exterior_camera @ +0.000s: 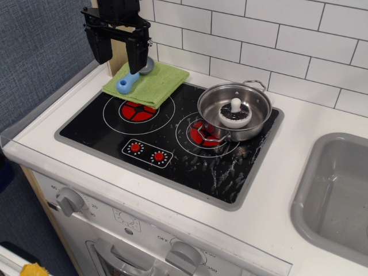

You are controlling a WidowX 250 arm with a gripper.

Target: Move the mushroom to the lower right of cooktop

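The mushroom lies upside down inside a steel pot, dark gills and short white stem facing up. The pot stands on the right burner of the black cooktop. My gripper hangs open and empty at the far left, above the back left corner of the cooktop, over the green cloth. It is far from the mushroom.
A green cloth lies at the cooktop's back left with a blue-handled grey scoop on it. Two red dials sit at the front middle. A grey sink is at the right. White tile wall behind.
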